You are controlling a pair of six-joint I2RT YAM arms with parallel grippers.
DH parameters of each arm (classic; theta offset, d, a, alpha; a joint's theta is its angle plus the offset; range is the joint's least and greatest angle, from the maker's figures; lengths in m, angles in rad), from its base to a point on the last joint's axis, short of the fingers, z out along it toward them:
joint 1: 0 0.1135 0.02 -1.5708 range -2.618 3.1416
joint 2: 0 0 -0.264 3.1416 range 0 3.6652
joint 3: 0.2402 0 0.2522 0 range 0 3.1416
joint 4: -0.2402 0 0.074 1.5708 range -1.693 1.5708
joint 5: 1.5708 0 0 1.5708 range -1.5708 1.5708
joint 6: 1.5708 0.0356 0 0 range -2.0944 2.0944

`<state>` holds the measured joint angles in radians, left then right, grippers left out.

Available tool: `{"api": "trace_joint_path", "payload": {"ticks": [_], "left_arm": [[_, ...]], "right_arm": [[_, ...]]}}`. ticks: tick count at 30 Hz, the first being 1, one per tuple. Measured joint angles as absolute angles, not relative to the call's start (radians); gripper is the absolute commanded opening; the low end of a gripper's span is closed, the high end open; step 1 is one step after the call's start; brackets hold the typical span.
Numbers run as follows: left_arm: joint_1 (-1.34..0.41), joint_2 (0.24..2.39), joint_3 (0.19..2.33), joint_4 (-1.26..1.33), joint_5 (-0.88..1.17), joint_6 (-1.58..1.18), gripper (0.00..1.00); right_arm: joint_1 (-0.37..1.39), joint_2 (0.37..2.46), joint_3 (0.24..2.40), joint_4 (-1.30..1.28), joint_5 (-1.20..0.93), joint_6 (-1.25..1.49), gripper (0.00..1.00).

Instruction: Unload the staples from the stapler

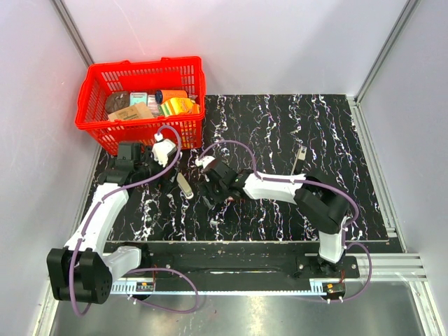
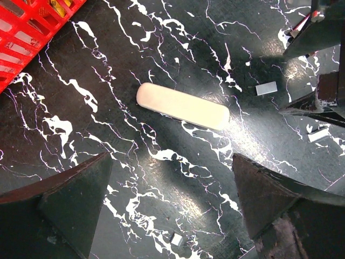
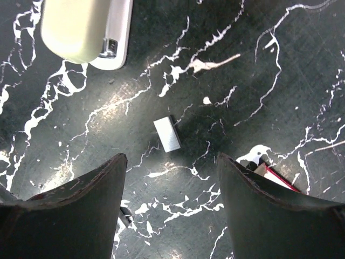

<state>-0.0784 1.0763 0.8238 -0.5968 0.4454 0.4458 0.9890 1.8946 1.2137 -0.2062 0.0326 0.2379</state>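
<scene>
Inspector: Fingers?
Operator: I read the right gripper (image 3: 170, 162) spread, nothing pinched; a staple strip (image 3: 167, 134) lies loose on the mat (image 1: 280, 133) just ahead of its tips; the left gripper (image 2: 171, 162) is spread wide, also empty.
Inspector: Stapler?
Operator: I see the stapler (image 2: 182, 106) flat on the mat between the two grippers, touched by neither; the red basket (image 1: 143, 64) stands beyond the left arm.

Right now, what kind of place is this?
Probably a robot test booth, not a home: a left arm and right arm bolted at the table edge, plain white walls closing round a black marbled mat, and a red basket of supplies.
</scene>
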Motion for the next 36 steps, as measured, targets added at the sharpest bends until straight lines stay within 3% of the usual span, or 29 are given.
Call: {"api": "trace_joint_path", "payload": {"ticks": [10,36], "left_arm": [[-0.071,1.074,0.824,-0.597,0.445,0.446,0.99],[-0.019,1.06,0.824,-0.605,0.461,0.446,0.99]], "right_arm": [[1.008,1.947,1.273,-0.19,0.033,0.187,0.68],[1.032,2.004,1.304,-0.205,0.136,0.14,0.16]]}}
